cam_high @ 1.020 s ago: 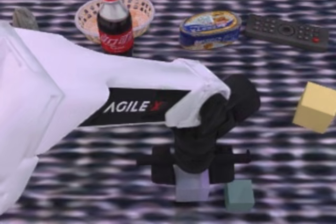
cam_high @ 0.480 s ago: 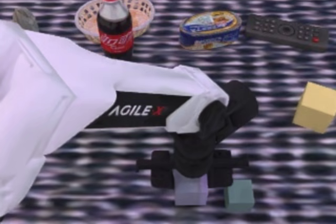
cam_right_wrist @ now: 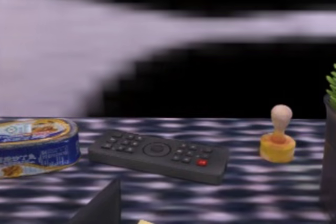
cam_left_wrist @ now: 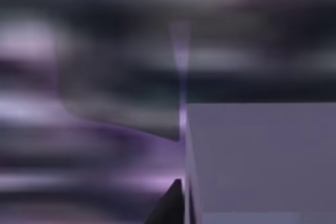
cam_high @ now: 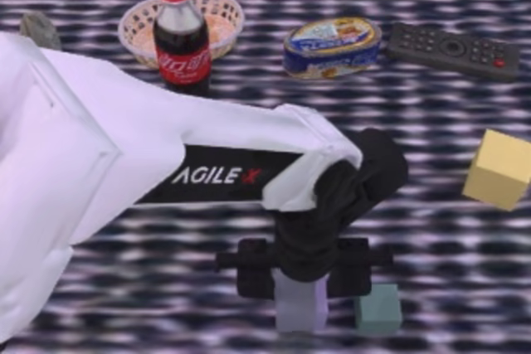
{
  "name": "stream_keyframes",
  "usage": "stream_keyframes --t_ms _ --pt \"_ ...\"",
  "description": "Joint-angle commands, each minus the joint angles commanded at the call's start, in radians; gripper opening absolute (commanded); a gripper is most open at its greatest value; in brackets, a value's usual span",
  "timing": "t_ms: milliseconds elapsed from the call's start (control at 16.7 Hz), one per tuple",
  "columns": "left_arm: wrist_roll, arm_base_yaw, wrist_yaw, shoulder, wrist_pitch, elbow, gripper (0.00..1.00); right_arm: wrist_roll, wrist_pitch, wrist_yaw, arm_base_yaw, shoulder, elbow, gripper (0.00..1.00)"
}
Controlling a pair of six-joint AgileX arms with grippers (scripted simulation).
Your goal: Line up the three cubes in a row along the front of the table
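Nearby, teal cube [cam_high: 378, 307] beside lavender cube [cam_high: 301, 306], left gripper [cam_high: 300, 269] above

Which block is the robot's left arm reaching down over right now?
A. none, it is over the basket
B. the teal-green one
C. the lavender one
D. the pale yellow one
C: in the top view the left gripper sits directly over the lavender block, with the teal-green block beside it.
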Motion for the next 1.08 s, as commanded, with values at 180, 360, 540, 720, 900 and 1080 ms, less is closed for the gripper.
stream_keyframes --t_ms 180,360,540,720,900,1080 --pt "0.000 0.000 0.000 0.000 0.000 0.000 1.00 0.000 0.000 0.000 0.000 0.000 0.000 1.00" --pt "0.000 0.000 0.000 0.000 0.000 0.000 1.00 0.000 0.000 0.000 0.000 0.000 0.000 1.00" --pt "0.000 0.000 0.000 0.000 0.000 0.000 1.00 0.000 0.000 0.000 0.000 0.000 0.000 1.00" --pt "0.000 0.002 0.000 -0.002 -0.004 0.003 1.00 0.000 0.000 0.000 0.000 0.000 0.000 1.00" --pt "-0.005 0.006 -0.001 -0.027 -0.076 0.049 1.00 0.000 0.000 0.000 0.000 0.000 0.000 1.00" --pt "-0.007 0.013 0.000 -0.070 -0.196 0.114 1.00 0.000 0.000 0.000 0.000 0.000 0.000 1.00"
